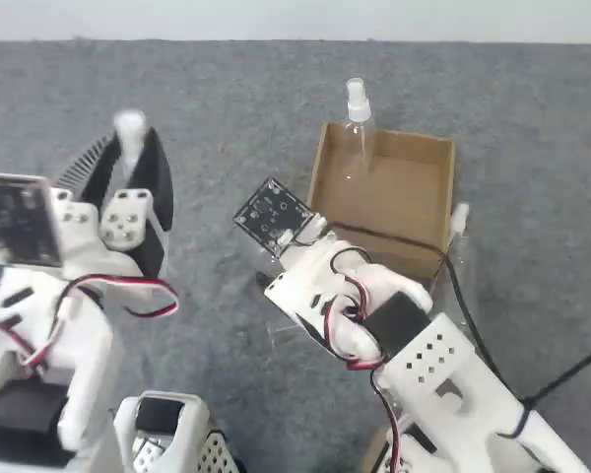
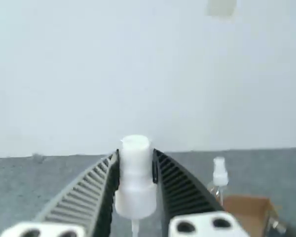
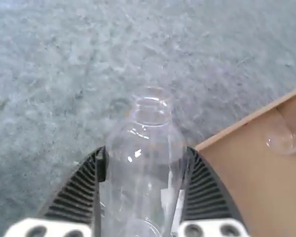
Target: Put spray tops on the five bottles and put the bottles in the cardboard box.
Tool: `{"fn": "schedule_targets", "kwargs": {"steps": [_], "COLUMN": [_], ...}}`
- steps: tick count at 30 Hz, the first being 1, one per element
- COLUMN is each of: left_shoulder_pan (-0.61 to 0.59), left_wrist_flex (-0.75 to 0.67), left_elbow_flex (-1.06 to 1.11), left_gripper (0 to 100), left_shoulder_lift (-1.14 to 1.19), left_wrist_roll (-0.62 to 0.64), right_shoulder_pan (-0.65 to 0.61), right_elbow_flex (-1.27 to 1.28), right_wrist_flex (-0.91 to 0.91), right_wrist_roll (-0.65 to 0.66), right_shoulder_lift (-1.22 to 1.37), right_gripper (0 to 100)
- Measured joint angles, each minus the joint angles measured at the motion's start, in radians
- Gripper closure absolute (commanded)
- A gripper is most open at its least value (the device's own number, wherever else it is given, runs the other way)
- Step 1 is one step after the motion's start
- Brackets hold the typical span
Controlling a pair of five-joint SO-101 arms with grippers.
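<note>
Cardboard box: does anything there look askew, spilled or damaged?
Nothing stands out. The brown cardboard box looks intact, and the clear plastic bottle with a white spray top stands upright at its far wall.

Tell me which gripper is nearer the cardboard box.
Right. The right gripper, shut on an uncapped bottle, sits just beside the cardboard box. The left gripper, shut on a spray top, is off across the carpet from it.
</note>
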Motion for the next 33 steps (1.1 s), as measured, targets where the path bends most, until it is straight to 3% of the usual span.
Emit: {"fn": "schedule_targets", "kwargs": {"steps": [7, 14, 23, 33], "left_shoulder_pan": [0.009, 0.005, 0.103, 0.121], "left_wrist_flex": [-0.071, -0.215, -0.247, -0.247], "left_elbow_flex": [-0.003, 0.1, 0.204, 0.348], "left_gripper": [99, 99, 99, 99], "left_shoulder_lift": [0.002, 0.002, 0.005, 0.012], "left_wrist_roll": [0.157, 0.172, 0.172, 0.184], "right_shoulder_pan": [-0.037, -0.089, -0.1, -0.1], "right_elbow_flex": [0.147, 0.331, 0.347, 0.388], "right_wrist_flex": [-0.149, -0.374, -0.397, -0.413], "right_wrist_roll": [0.0, 0.0, -0.006, -0.006], "right_shoulder_lift": [-0.083, -0.215, -0.25, -0.256], "right_gripper": [97.3, 99.3, 99.3, 99.3]}}
